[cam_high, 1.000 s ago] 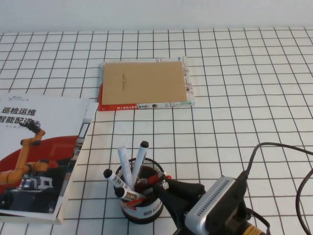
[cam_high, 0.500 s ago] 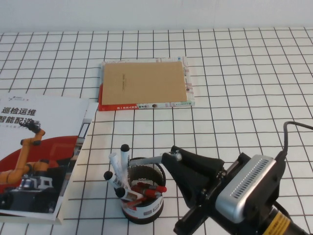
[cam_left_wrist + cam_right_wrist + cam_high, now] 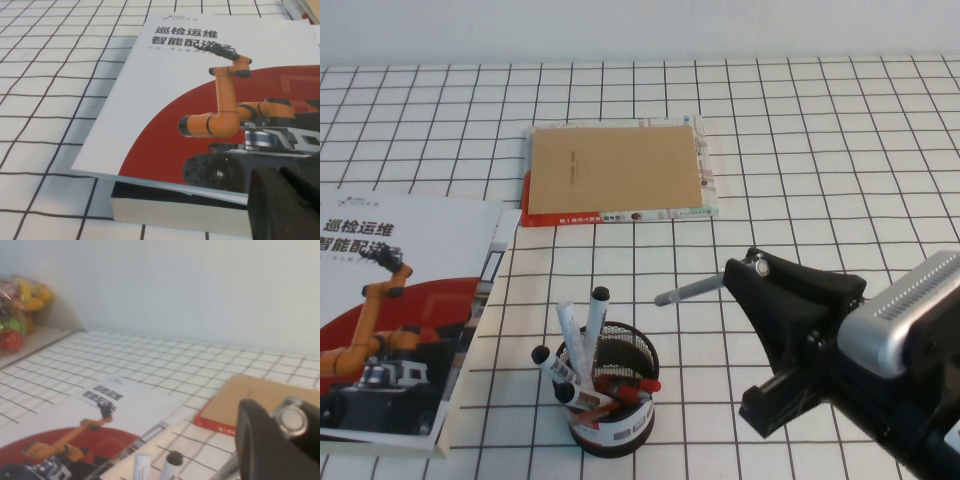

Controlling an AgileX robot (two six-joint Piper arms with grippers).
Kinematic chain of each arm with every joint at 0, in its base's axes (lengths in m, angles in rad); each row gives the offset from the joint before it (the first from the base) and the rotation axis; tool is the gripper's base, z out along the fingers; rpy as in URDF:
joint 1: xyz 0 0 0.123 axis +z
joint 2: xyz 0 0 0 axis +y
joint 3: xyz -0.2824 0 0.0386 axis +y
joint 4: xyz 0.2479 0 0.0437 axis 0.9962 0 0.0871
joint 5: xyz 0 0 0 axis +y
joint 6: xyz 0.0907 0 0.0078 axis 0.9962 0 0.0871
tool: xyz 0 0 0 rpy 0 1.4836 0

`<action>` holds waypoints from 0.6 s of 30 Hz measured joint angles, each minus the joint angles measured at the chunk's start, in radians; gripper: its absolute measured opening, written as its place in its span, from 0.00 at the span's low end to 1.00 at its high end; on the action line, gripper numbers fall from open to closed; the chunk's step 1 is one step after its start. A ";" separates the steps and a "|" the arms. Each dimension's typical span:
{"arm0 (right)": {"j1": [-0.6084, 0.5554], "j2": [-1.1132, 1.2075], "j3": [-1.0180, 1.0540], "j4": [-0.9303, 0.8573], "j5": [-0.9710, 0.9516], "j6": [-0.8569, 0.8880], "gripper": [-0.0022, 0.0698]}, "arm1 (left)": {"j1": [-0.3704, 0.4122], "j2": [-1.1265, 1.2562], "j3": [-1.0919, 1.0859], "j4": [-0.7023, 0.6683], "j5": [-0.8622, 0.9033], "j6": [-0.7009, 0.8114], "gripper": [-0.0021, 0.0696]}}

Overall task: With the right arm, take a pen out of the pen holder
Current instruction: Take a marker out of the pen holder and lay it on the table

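Note:
A black mesh pen holder stands near the table's front edge with several marker pens still leaning in it. My right gripper hovers to the holder's right and above it, shut on a grey pen that sticks out sideways toward the left, clear of the holder. In the right wrist view the grey pen shows beside the dark fingers, with two pen tops below. My left gripper appears only in its wrist view, low over the corner of a booklet.
A thick booklet with an orange robot arm on its cover lies at the left. A brown-covered notebook lies behind the holder. A bag of fruit sits at the table's far left edge.
My right gripper has risen and moved right, drawing the grey pen out of the holder. The pens left inside shifted and settled.

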 joint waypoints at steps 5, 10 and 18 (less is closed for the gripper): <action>-0.003 -0.063 -0.117 0.285 0.190 -0.361 0.13 | 0.000 0.000 0.000 0.000 0.000 0.000 0.03; -0.061 -0.070 -0.231 0.429 0.331 -0.559 0.13 | 0.000 0.000 0.000 0.000 0.000 0.000 0.03; -0.298 -0.041 -0.321 0.443 0.553 -0.540 0.13 | 0.000 0.000 0.000 0.000 0.000 0.000 0.03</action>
